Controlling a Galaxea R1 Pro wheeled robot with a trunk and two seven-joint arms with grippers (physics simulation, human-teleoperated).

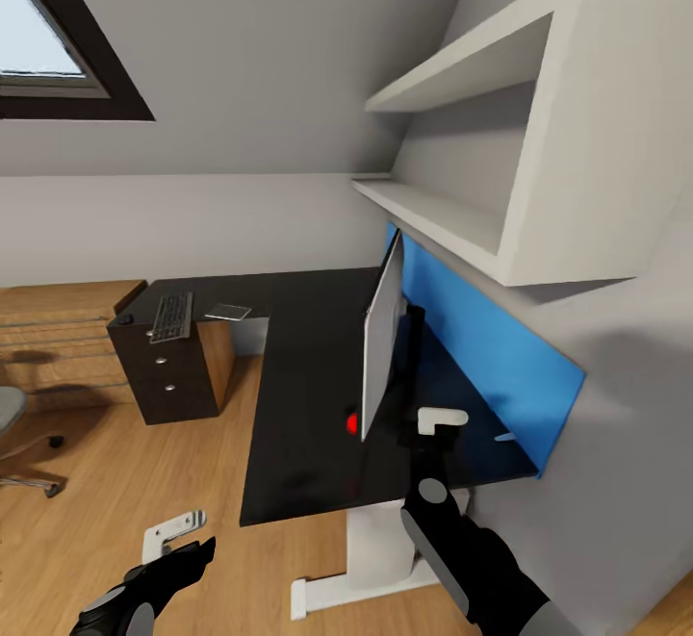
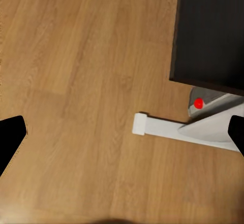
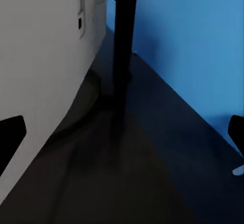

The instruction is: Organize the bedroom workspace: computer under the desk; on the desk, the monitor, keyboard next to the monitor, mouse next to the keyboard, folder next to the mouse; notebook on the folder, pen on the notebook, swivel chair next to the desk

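Note:
The monitor (image 1: 381, 336) stands edge-on on the black L-shaped desk (image 1: 298, 395), its red light (image 1: 352, 421) low at a corner. My right gripper (image 1: 443, 419) hovers open just behind it, above the desk. In the right wrist view the monitor's pale back (image 3: 40, 56) and black neck (image 3: 123, 36) are close ahead. The keyboard (image 1: 171, 317) lies at the desk's far left end, over the drawer unit (image 1: 173, 376). Part of the swivel chair (image 1: 12, 424) is at the left edge. My left gripper (image 1: 178, 532) hangs open low over the floor. The folder is out of view.
A bright blue panel (image 1: 481, 328) lines the wall behind the desk, with white shelves (image 1: 452, 213) overhanging it. A flat grey sheet (image 1: 228, 311) lies beside the keyboard. A small white piece (image 1: 503, 438) sits by the panel. The desk's white leg (image 2: 173, 130) rests on the wooden floor (image 2: 76, 82).

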